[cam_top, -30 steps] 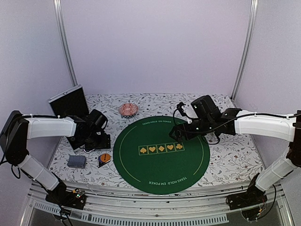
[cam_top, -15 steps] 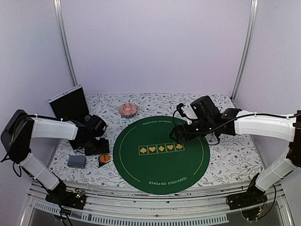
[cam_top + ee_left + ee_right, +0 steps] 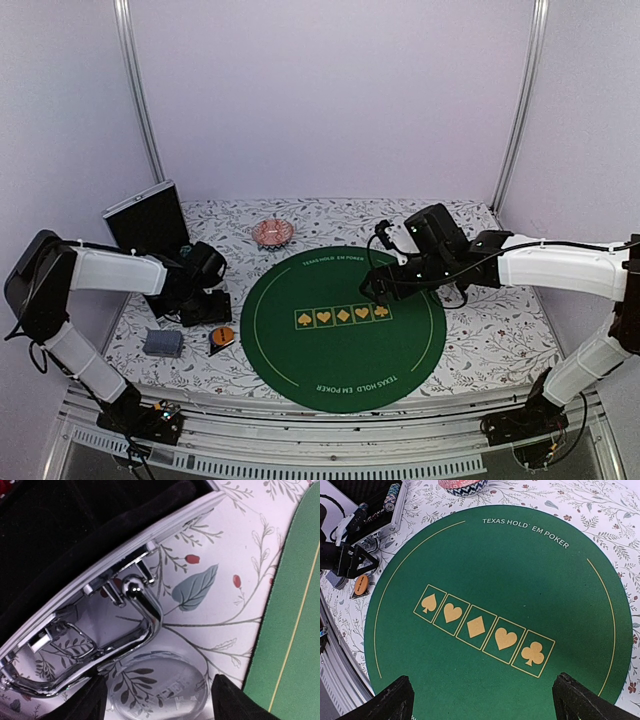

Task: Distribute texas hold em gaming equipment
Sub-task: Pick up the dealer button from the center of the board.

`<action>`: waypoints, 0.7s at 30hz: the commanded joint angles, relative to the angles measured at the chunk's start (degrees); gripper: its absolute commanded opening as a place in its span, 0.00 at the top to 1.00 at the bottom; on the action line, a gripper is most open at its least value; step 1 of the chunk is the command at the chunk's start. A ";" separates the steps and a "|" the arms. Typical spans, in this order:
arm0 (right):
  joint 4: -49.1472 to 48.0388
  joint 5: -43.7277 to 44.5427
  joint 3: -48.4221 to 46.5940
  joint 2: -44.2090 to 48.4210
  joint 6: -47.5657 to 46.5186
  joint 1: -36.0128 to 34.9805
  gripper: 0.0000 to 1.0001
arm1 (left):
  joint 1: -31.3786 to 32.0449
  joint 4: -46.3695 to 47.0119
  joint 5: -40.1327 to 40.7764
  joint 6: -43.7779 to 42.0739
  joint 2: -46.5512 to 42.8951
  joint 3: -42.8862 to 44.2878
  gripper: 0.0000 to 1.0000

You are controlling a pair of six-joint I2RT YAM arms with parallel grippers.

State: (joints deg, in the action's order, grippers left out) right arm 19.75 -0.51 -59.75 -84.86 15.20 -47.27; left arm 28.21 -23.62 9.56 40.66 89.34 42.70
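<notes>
My left gripper [image 3: 205,308] is low by the front edge of the open chip case [image 3: 150,222]. In the left wrist view it [image 3: 160,705] is open, its fingers [image 3: 85,702] on either side of a clear round button disc [image 3: 160,685] that lies on the tablecloth under the case's chrome latch [image 3: 137,612]. An orange button disc [image 3: 222,336] and a grey-blue deck of cards [image 3: 163,343] lie at the front left. Striped chips [image 3: 390,497] stand in the case. My right gripper [image 3: 378,292] is open and empty above the green mat [image 3: 485,555].
The round green poker mat [image 3: 340,365] with five printed card slots [image 3: 482,627] fills the middle of the table. A pink patterned dish [image 3: 272,232] stands behind it. The case lid [image 3: 145,215] stands upright at the back left. The flowered tablecloth [image 3: 490,330] covers the table.
My left arm has lowered and its gripper has shifted slightly left toward the case front. My right arm has barely moved.
</notes>
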 commanded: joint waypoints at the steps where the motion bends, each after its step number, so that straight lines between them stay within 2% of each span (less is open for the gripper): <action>1: 1.05 0.75 -2.08 -0.93 -0.25 -0.65 0.01 | 0.23 -2.54 -1.44 -0.31 3.39 -0.85 0.27; 9: 1.11 1.05 -2.47 -1.13 -0.26 -0.95 0.01 | 1.90 -3.89 0.96 0.21 1.98 -2.79 0.28; 14: 1.84 1.00 -3.06 -1.54 -0.46 -1.05 0.01 | 2.47 -2.93 0.74 -0.12 3.73 -2.24 0.33; 21: 2.08 1.41 -2.43 -0.17 -0.14 -1.15 0.01 | 2.63 -2.93 0.53 -0.58 2.54 -2.18 0.52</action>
State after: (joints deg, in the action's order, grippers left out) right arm 21.12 -0.23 -61.17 -85.71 15.18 -47.99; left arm 30.28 -23.94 12.78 40.16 90.00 42.74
